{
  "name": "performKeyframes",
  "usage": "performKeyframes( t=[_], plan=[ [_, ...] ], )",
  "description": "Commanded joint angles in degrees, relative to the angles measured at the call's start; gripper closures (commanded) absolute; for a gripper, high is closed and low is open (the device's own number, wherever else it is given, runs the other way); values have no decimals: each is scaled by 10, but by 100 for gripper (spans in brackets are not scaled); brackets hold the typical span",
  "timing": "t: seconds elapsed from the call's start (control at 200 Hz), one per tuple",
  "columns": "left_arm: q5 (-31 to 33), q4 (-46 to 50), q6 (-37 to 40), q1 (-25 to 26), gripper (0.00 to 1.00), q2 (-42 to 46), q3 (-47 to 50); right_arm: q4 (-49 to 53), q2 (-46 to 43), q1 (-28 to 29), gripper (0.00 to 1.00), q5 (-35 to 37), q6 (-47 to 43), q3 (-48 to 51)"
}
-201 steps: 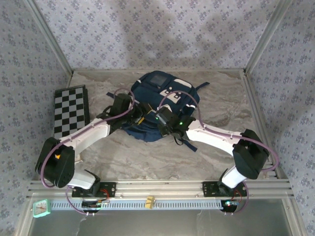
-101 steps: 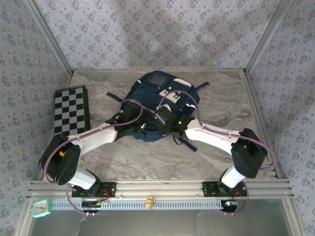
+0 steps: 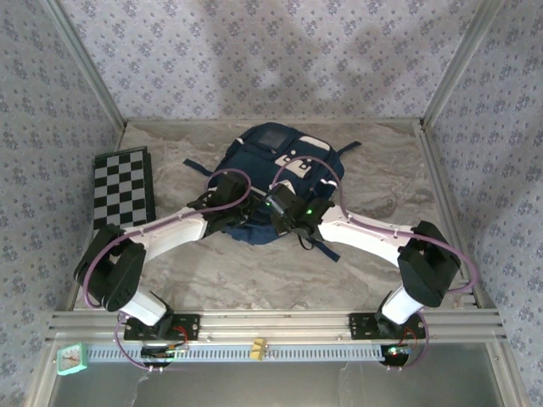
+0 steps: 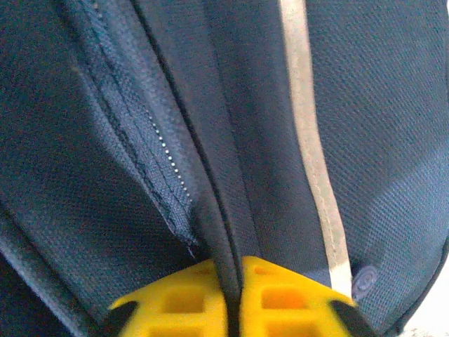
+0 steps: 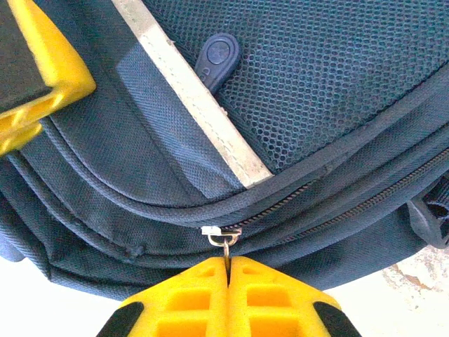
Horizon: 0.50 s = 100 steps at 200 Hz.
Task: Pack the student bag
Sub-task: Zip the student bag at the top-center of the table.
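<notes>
Student bag lies flat mid-worktop, toward the far side. Its long axis runs from the near left to the far right, and its near end points at me between the two arms. Both hands are on that near end, close together and about equally near.

Right hand is closed, its fingertips pinching the small metal zip pull. The bag sits directly ahead of it, pull right at the tips. The zip track curves away to the right along the bag's edge, below the white stripe.

Left hand is closed too, clamped on a fold of navy fabric just beside a zipper seam, so I judge it is anchoring the bag.

I judge the step is working the zip. The move turns on pulling along the track's curve, not straight off the bag, with the left grip holding against it. I can't tell which side of the slider is already open.

The worktop is smooth and marble-patterned, so I'd guess the bag would slide if not braced. A chessboard lies at the left edge, well apart from the bag. The patterned walls close in three sides, with more room on the near side of the bag than the far side.
</notes>
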State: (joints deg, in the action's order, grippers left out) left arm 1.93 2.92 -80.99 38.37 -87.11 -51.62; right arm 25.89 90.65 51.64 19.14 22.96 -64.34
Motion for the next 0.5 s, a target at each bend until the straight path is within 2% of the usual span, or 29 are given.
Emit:
performKeyframes(
  t=[0.0,0.145,0.235,0.385,0.44,0.495],
  plan=[
    [21,34,32,-26,100,7,-21,64,-4,-5,100,40,-20,-11],
    [-18,34,73,-58,100,3,-19,83,-8,-53,100,47,-50,-14],
    [-19,51,95,-69,100,7,-24,108,-2,-78,100,52,-59,-26],
    [-43,56,137,-73,100,4,-49,125,-6,-64,100,47,-78,-67],
    [-56,52,148,-73,86,4,-52,119,-13,-62,100,12,-83,-73],
    [-57,57,167,-73,66,15,-52,114,-27,-65,83,-17,-77,-77]
  ],
)
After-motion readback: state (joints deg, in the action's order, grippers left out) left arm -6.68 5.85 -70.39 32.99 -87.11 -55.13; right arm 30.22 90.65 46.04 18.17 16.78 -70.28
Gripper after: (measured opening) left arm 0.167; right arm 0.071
